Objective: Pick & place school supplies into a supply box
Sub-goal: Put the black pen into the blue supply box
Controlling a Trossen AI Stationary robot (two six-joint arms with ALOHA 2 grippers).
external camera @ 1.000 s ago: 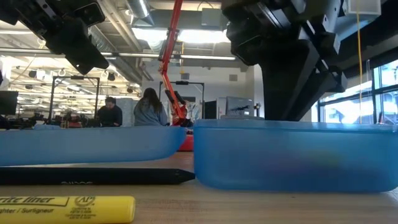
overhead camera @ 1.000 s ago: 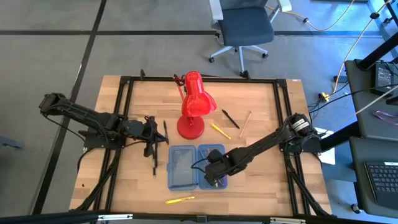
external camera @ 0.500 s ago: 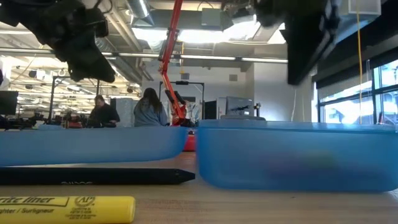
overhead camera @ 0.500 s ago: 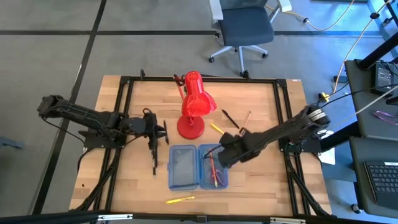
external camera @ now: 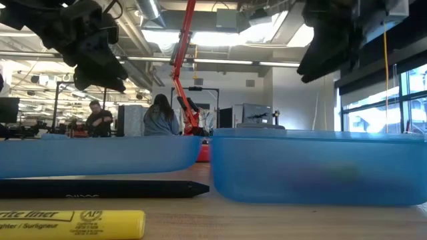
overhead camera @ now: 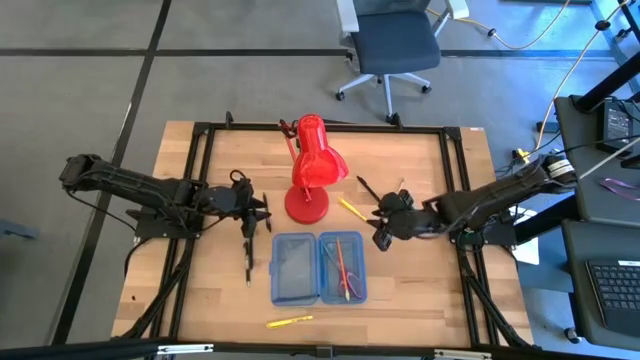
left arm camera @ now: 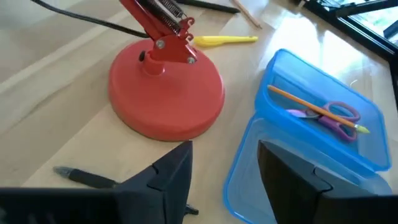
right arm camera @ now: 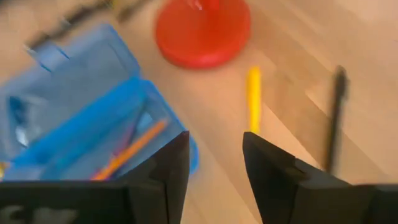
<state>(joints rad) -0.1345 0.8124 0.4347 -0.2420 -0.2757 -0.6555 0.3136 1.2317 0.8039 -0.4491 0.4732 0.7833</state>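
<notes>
The blue supply box (overhead camera: pixel 318 268) lies open near the table's middle. Its right half holds an orange pencil (left arm camera: pixel 311 106) and purple-handled scissors (left arm camera: pixel 339 116). My left gripper (left arm camera: pixel 224 155) hovers open left of the box, above a dark pen (left arm camera: pixel 81 177). My right gripper (right arm camera: pixel 214 140) hangs open to the box's far right, over bare wood near a yellow pen (overhead camera: pixel 352 209), a black pen (overhead camera: pixel 368 190) and a wooden pencil (overhead camera: pixel 398 190). A black pen (overhead camera: pixel 248 262) and a yellow highlighter (overhead camera: pixel 290 322) lie flat on the table.
A red desk lamp (overhead camera: pixel 312 168) stands on its round base (left arm camera: pixel 165 96) just beyond the box, between the arms. A black frame (overhead camera: pixel 200 130) runs around the tabletop. An office chair (overhead camera: pixel 395 45) stands behind the table. People sit far off in the room (external camera: pixel 160 117).
My right gripper has risen out of the box's right half and swung toward the table's far right, tipping less steeply. The orange pencil now lies uncovered in that half. My left gripper has rolled a little where it hangs.
</notes>
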